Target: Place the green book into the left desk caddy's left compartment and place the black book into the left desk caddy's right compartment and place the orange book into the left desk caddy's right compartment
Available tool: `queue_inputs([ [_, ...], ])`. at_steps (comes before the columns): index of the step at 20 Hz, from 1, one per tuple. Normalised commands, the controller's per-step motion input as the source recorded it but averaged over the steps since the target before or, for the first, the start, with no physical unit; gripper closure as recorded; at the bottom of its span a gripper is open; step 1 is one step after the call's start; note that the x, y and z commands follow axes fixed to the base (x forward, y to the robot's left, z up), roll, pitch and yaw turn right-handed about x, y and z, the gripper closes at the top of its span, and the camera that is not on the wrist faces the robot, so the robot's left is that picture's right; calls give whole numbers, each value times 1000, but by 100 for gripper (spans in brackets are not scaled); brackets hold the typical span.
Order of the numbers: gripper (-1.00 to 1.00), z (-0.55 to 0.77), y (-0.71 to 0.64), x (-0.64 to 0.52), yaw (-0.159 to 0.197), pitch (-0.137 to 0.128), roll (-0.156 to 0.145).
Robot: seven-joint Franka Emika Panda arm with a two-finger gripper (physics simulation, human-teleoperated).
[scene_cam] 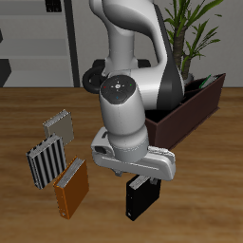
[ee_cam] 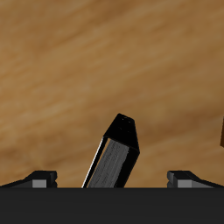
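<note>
The black book point(scene_cam: 142, 198) lies on the wooden table near its front edge. My gripper point(scene_cam: 142, 179) hangs just above it. In the wrist view the black book point(ee_cam: 114, 156) shows its pale grey page edge. It sits between my two spread fingertips point(ee_cam: 39, 178), which do not touch it, so the gripper point(ee_cam: 114, 179) is open. The orange book point(scene_cam: 71, 187) stands upright beside the black one, also near the front edge, and a sliver of it point(ee_cam: 220, 131) reaches the wrist view. The left desk caddy point(scene_cam: 196, 102), a long maroon box, stands farther back. The green book's edge shows in the caddy.
A grey-and-black striped book point(scene_cam: 47, 159) lies just behind the orange book. A smaller grey book point(scene_cam: 57, 123) lies farther back. A potted plant point(scene_cam: 195, 33) rises behind the caddy. My arm covers the middle of the table.
</note>
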Motion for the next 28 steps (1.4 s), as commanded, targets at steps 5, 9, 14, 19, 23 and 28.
queue_inputs([
  [5,100,-350,64,48,-28,57,40],
  [9,100,-78,-7,-49,-22,8,12],
  [14,100,81,-63,-9,-14,-5,2],
  [19,100,250,-122,-37,1,-22,-30],
  [23,100,458,-58,-126,12,-57,-20],
  [28,100,1244,-285,-501,-19,-99,-75],
])
